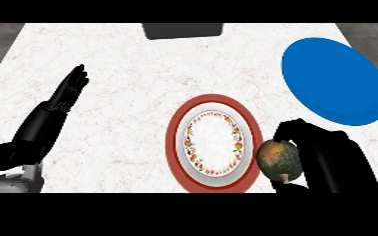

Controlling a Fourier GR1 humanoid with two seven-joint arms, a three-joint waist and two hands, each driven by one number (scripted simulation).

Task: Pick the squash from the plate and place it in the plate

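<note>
Head view, right hand (325,150) gripping squash (277,160) (beside red-rimmed plate (177,130)), blue plate (328,80) bare

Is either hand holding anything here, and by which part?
The right hand holds the squash, fingers curled over its top and right side. The left hand is open, holding nothing.

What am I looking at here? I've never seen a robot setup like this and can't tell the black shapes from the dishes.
The view looks steeply down from the robot's head onto a white marbled counter. The black shapes are its two hands. The left hand rests open at the left, fingers up. The right hand curls round a green-orange squash, just right of a red-rimmed patterned plate. A plain blue plate lies further back on the right. A dark rectangular object sits at the far edge; I can't tell what it is.
</note>
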